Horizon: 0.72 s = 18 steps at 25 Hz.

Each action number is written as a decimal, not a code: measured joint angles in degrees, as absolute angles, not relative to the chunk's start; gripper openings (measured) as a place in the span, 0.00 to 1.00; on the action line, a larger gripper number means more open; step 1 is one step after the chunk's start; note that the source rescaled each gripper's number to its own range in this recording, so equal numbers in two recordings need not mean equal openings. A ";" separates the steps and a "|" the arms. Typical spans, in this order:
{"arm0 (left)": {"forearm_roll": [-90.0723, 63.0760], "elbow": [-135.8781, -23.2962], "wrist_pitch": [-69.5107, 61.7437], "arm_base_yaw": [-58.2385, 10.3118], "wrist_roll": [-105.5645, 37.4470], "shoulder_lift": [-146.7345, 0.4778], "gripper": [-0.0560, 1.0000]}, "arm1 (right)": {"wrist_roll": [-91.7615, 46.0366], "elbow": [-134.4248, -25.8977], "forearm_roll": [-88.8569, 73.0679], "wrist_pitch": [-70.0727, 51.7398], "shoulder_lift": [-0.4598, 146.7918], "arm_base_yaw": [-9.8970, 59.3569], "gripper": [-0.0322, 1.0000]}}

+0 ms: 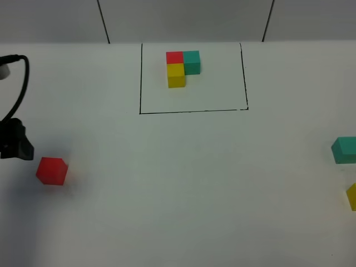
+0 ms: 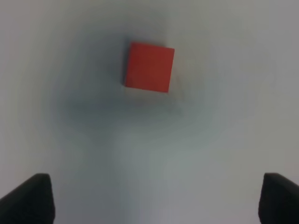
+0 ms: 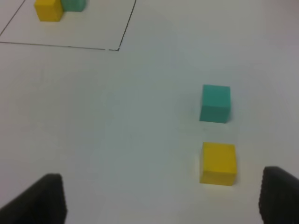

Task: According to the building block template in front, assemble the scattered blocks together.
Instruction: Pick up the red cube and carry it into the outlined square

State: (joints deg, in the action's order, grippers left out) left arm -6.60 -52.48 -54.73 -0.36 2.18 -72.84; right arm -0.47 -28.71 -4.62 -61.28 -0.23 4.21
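Plain white counter point(image 1: 183, 189), thin black rectangle point(image 1: 192, 111) drawn on it. Behind it a greyish wall point(image 1: 183, 19), maybe panels, split by dark seams point(image 1: 103, 22). Soft, even light.

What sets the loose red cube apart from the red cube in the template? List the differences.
The loose red cube stands alone, outside the drawn rectangle; the template's red cube sits inside it, joined to a teal cube and a yellow cube. The loose red cube is turned askew to the rectangle's lines; the template's red cube lies square with them. Both are plain red cubes.
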 joint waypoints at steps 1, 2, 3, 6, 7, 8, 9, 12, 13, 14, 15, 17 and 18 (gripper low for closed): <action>-6.61 -53.13 -54.44 -0.48 1.59 -75.79 0.94 | -0.47 -28.71 -4.62 -61.28 -0.23 4.21 0.71; -6.40 -53.40 -53.80 -0.87 1.37 -78.38 0.94 | -0.47 -28.71 -4.62 -61.28 -0.23 4.21 0.71; -6.17 -53.47 -52.99 -1.36 1.32 -80.68 0.93 | -0.47 -28.71 -4.62 -61.28 -0.23 4.21 0.71; -4.36 -53.78 -50.17 -3.71 1.56 -86.20 0.93 | -0.47 -28.71 -4.62 -61.28 -0.23 4.21 0.71; -3.77 -53.77 -49.03 -4.59 1.89 -87.54 0.93 | -0.47 -28.71 -4.62 -61.28 -0.23 4.21 0.71; -3.11 -53.77 -47.48 -5.29 2.33 -89.04 0.93 | -0.47 -28.71 -4.62 -61.28 -0.23 4.21 0.71; -2.61 -53.80 -45.98 -6.06 2.78 -90.40 0.93 | -0.47 -28.71 -4.62 -61.28 -0.23 4.21 0.71; -1.71 -53.84 -43.10 -7.06 4.08 -93.68 0.93 | -0.47 -28.71 -4.62 -61.28 -0.23 4.21 0.71; -1.57 -53.84 -42.85 -7.12 4.47 -94.65 0.93 | -0.47 -28.71 -4.62 -61.28 -0.23 4.21 0.71; -1.33 -53.84 -42.68 -7.12 4.59 -95.43 0.93 | -0.47 -28.71 -4.62 -61.28 -0.23 4.21 0.71; -1.19 -53.84 -42.51 -7.12 4.72 -96.29 0.93 | -0.47 -28.71 -4.62 -61.28 -0.23 4.21 0.71; -0.99 -53.84 -41.89 -7.12 4.72 -97.88 0.92 | -0.47 -28.71 -4.62 -61.28 -0.23 4.21 0.71; -0.90 -53.84 -41.38 -7.12 4.76 -98.47 0.92 | -0.47 -28.71 -4.62 -61.28 -0.23 4.21 0.71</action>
State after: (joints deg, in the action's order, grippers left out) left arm -0.90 -53.84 -41.38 -7.12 4.76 -98.47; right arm -0.47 -28.71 -4.62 -61.28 -0.23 4.21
